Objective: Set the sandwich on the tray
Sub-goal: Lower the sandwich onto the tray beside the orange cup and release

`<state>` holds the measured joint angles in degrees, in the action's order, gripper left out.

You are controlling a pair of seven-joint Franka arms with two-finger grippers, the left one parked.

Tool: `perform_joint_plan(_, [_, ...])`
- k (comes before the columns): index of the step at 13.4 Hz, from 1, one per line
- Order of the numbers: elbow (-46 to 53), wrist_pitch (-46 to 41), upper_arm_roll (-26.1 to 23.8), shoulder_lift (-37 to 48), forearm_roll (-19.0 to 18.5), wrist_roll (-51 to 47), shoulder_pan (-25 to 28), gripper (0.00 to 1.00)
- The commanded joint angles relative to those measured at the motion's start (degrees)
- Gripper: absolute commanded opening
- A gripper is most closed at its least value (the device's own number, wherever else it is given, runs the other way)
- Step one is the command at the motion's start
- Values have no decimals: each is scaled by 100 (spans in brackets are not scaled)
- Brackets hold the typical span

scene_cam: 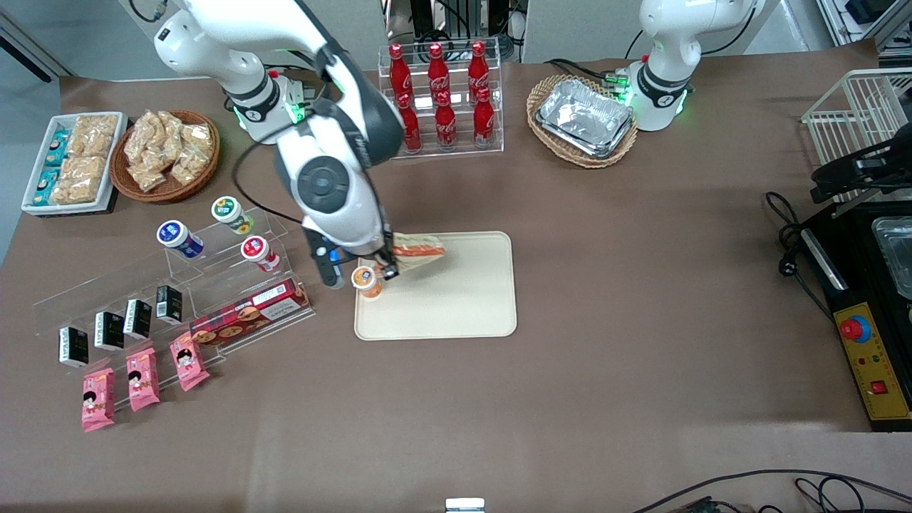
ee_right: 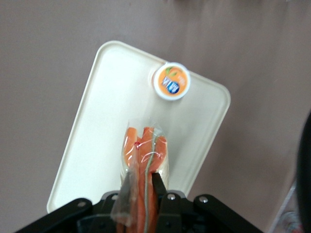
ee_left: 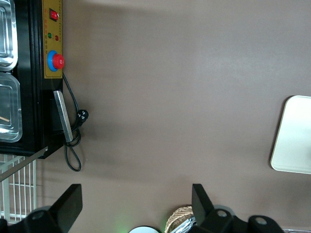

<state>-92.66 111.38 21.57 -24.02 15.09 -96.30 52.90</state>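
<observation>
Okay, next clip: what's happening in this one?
The right arm's tool is shut on the wrapped sandwich and holds it above the cream tray, at the tray's end toward the working arm. The sandwich is not set down yet. An orange-lidded cup already stands on the tray close by, nearer the front camera than the sandwich. Racks of snacks and cola bottles stand around the table, untouched.

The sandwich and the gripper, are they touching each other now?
Touching. In the right wrist view, the gripper has both fingers pressed on the wrapped sandwich, holding it above the tray.
</observation>
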Motion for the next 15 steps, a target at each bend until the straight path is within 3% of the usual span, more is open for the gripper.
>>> perform_joint_plan(1, [134, 795, 93, -629, 231, -792, 221, 0])
perform_joint_plan(5, [143, 1306, 93, -1235, 661, -864, 282, 0])
perform_joint_plan(15, [169, 2212, 93, -1931, 706, -1312, 414, 0])
